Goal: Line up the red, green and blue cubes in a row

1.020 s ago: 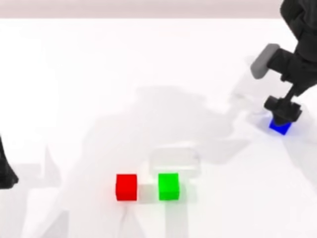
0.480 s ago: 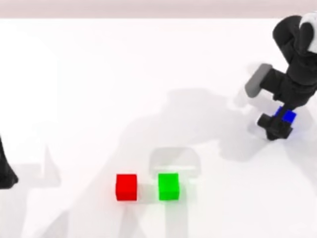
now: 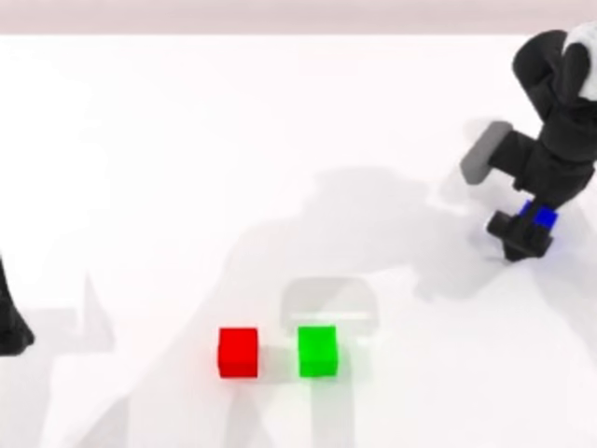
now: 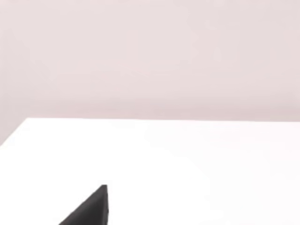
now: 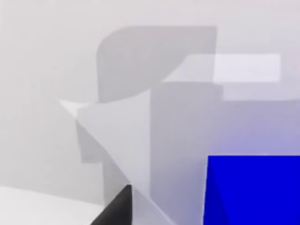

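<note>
The red cube (image 3: 238,352) and the green cube (image 3: 317,351) sit side by side near the table's front, a small gap between them. Far to the right, the blue cube (image 3: 540,217) lies mostly hidden under my right gripper (image 3: 522,233), which is down at the cube. In the right wrist view the blue cube (image 5: 253,190) fills one corner, and one dark fingertip (image 5: 119,208) stands apart from it with bare table between, so the gripper is open. My left arm (image 3: 9,327) is parked at the left edge, and only one of its fingertips (image 4: 93,208) shows.
The white table (image 3: 280,168) carries only the arms' grey shadows. Its far edge (image 3: 280,35) meets a pale wall.
A second ago my right gripper hung over the blue cube. It has since turned and come down beside it. In the last half second it has barely moved. The red and green cubes have stayed put.
</note>
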Available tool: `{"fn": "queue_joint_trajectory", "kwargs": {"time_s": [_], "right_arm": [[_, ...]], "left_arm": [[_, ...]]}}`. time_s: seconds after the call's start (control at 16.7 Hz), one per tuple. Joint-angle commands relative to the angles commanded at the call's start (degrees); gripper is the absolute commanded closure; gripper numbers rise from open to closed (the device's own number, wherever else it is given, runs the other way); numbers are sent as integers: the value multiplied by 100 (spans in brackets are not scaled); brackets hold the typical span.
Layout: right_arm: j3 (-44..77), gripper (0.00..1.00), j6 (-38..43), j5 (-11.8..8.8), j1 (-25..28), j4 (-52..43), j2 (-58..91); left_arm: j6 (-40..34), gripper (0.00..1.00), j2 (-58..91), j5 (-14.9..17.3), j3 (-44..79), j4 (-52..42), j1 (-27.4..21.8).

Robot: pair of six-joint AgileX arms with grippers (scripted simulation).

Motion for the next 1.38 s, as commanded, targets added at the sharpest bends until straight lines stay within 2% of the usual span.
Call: {"fn": "queue_joint_trajectory", "kwargs": {"time_s": [0.36, 0.96, 1.38], "right_arm": [[0, 98, 0, 0, 0, 0, 0], [24, 100, 40, -36, 0, -91, -111], [856, 100, 30, -42, 37, -1347, -491]], "left_arm": [[0, 0, 0, 0, 0, 0, 0], [0, 0, 0, 0, 0, 0, 0], [0, 0, 0, 0, 0, 0, 0]]}}
